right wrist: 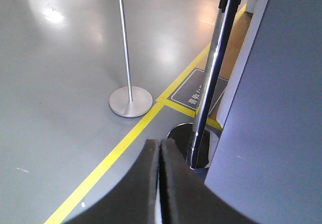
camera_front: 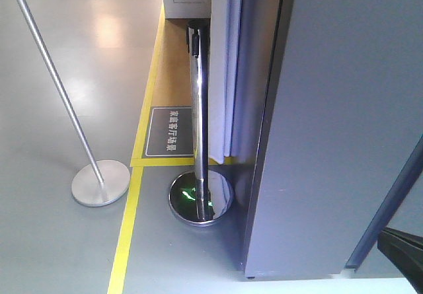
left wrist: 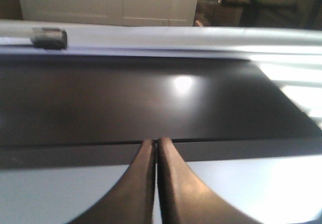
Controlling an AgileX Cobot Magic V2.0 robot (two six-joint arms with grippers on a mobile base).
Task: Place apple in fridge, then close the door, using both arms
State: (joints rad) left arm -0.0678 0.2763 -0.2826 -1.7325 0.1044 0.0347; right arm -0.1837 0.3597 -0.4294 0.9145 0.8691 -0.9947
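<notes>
While no apple shows in any view, the fridge fills the right half of the front view as a tall dark grey slab, its bottom corner toward 6 o'clock on the grey floor. Whether the door is shut cannot be told from that view.

From the left wrist, the left gripper points to 12 o'clock with its two dark fingers pressed together, holding nothing, the tips against a dark glossy panel crossed by a thin seam. A pale grey band runs along the top, with white cabinets beyond.

From the right wrist, the right gripper is likewise closed and empty, hovering above the floor with the fridge side at 3 o'clock.

Two chrome poles stand to the left of the fridge: one with a mirror base just beside the fridge, one with a matt base at 9 o'clock, leaning. Yellow tape runs between the bases, bordering a dark floor sign with white lettering.
</notes>
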